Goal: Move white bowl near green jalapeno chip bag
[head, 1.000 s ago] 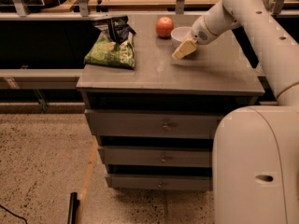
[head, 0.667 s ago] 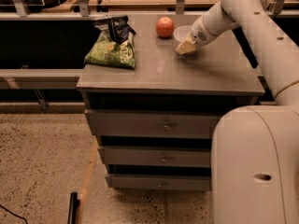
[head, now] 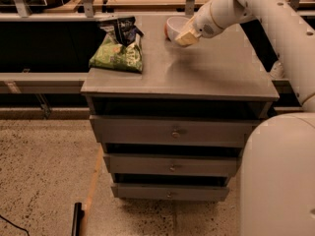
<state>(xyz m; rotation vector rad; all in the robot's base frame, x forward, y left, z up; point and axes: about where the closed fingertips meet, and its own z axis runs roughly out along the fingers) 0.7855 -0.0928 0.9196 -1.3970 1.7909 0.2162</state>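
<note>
Robot gripper [head: 186, 35] near far edge of grey desk [head: 211, 68], jaws pinching rim of small round white bowl [head: 175, 25], which appears lifted and tilted for carrying. Crinkled light-green jalapeno chip bag [head: 118, 50] lies by left edge, well apart. Leftward transfer not yet done.

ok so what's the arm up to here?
The robot's gripper is clamped on the right rim of the white bowl, toward the back of the grey drawer cabinet's top. The green jalapeno chip bag lies at the left side of that top, apart from the bowl. The bowl is not beside the bag yet.
</note>
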